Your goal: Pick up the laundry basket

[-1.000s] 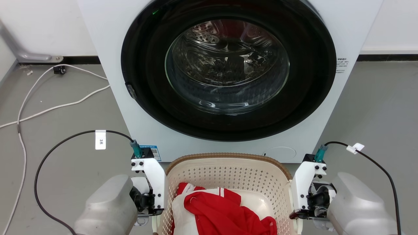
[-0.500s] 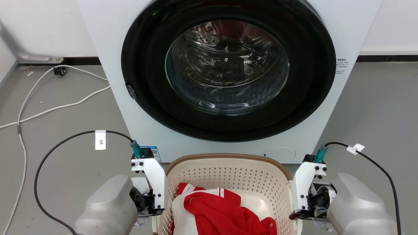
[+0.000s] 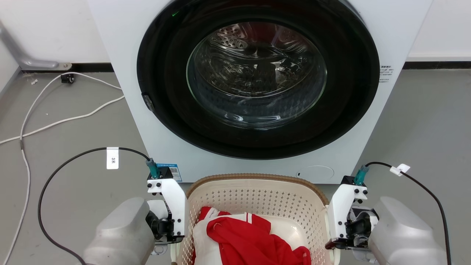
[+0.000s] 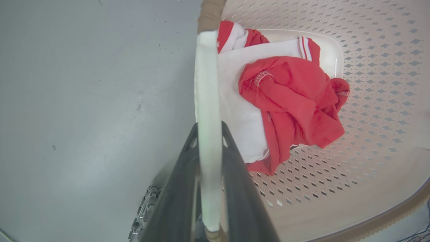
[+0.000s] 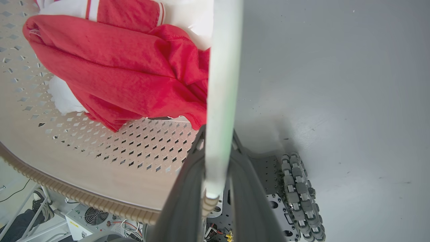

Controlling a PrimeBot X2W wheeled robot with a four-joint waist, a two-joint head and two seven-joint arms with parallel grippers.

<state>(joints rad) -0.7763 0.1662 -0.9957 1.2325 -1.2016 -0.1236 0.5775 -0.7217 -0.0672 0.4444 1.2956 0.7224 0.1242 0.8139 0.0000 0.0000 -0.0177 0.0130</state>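
Note:
The laundry basket (image 3: 257,177) is cream-white and perforated with a brown woven-look rim. It sits low in the head view, right in front of the washing machine, and holds red and white clothes (image 3: 250,235). In the left wrist view my left gripper (image 4: 208,130) is shut on the basket's white side handle (image 4: 206,84), one dark finger on each side of it. My right gripper (image 5: 217,132) is shut the same way on the opposite white handle (image 5: 223,67). Both white wrist brackets flank the basket in the head view, left (image 3: 167,206) and right (image 3: 344,213).
A white washing machine (image 3: 121,73) with a shut round glass door (image 3: 257,73) stands directly behind the basket. White cables (image 3: 55,121) lie on the grey floor at the left. Black arm cables (image 3: 66,162) loop at both sides. A base wheel (image 5: 302,195) sits below the right handle.
Almost nothing: the whole head picture has shifted by a few pixels. Both grippers stay shut on the handles and the basket keeps its place between them.

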